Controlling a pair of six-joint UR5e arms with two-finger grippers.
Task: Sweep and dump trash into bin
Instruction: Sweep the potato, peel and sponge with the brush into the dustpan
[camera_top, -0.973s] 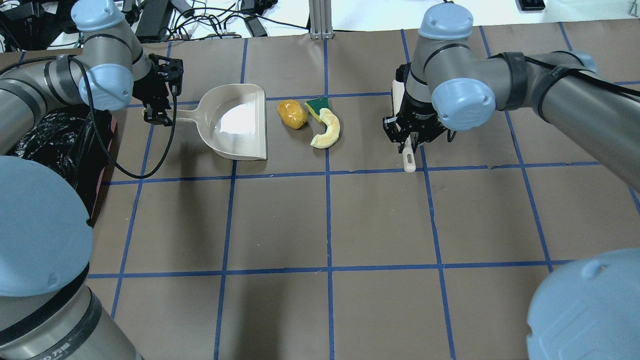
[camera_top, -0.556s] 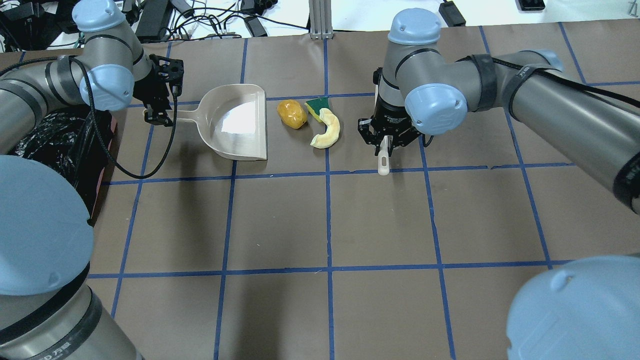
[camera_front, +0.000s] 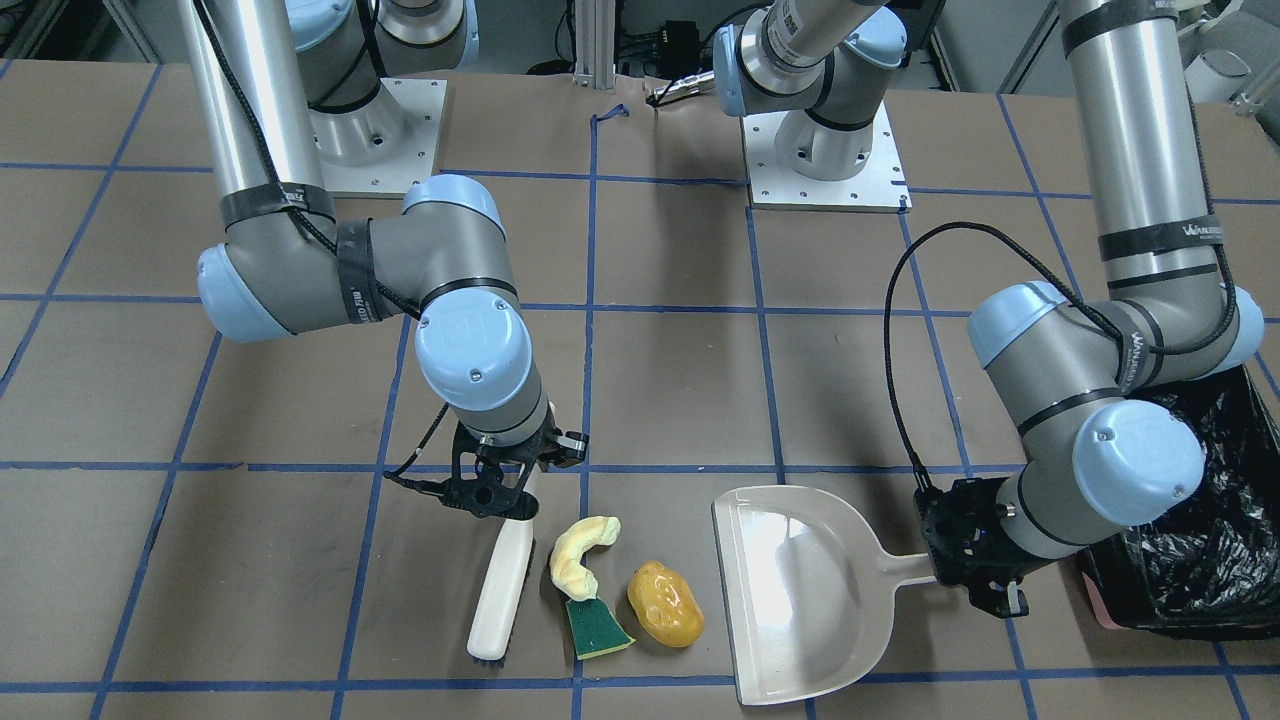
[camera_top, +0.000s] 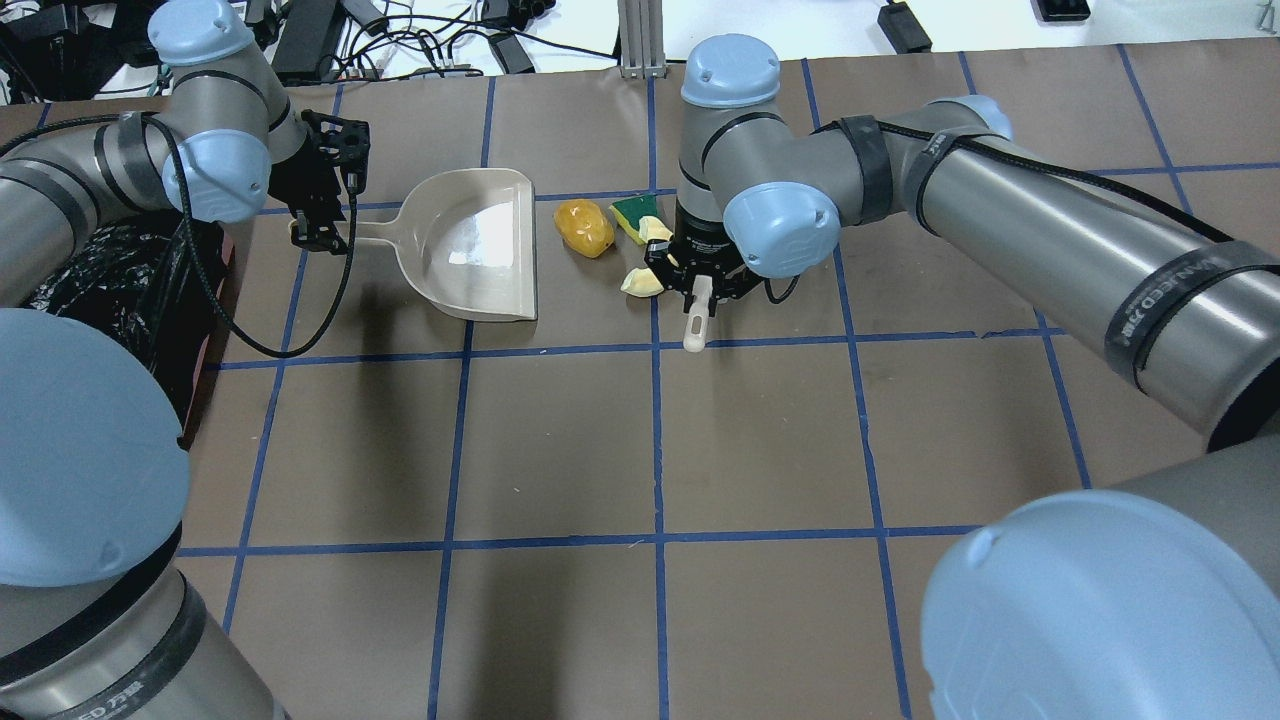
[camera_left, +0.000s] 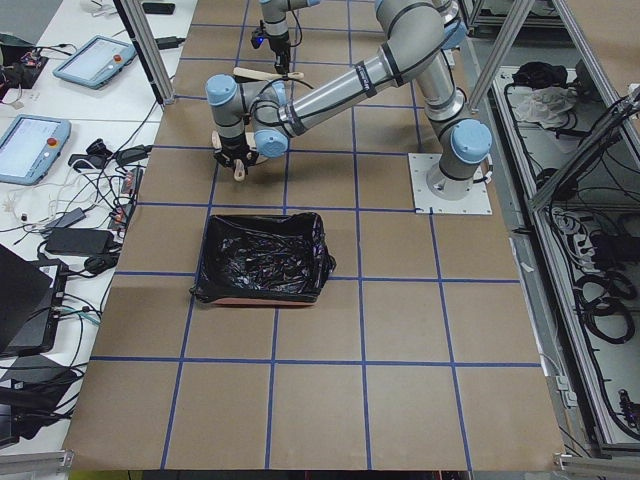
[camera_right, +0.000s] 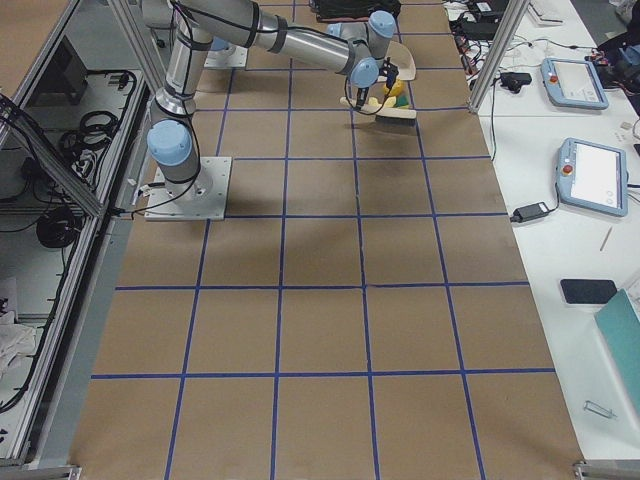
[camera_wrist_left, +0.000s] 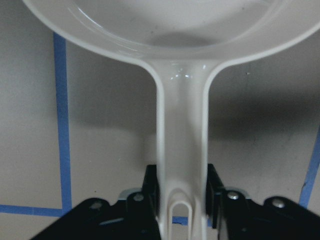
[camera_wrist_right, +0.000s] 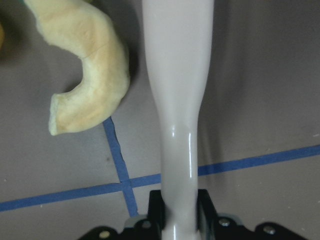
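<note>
The trash lies in a row: the pale-yellow foam piece (camera_front: 583, 548), the green-topped sponge wedge (camera_front: 598, 625) and the amber lump (camera_front: 664, 603). The lump also shows in the overhead view (camera_top: 584, 228). My right gripper (camera_front: 492, 490) is shut on the handle of the cream brush (camera_front: 503, 585). The brush lies right beside the foam piece (camera_wrist_right: 87, 90); I cannot tell whether they touch. My left gripper (camera_top: 318, 225) is shut on the handle of the cream dustpan (camera_top: 470, 250). The pan's open edge faces the lump. The black-lined bin (camera_front: 1200, 560) stands behind the left arm.
The bin (camera_left: 262, 258) sits at the table's left end, close to my left arm. Brown paper with blue tape lines covers the table (camera_top: 660, 450). Cables and devices lie beyond the far edge (camera_top: 420, 40).
My right arm has moved left with the brush, from well right of the trash to right beside the foam piece. The left arm and the dustpan have not moved.
</note>
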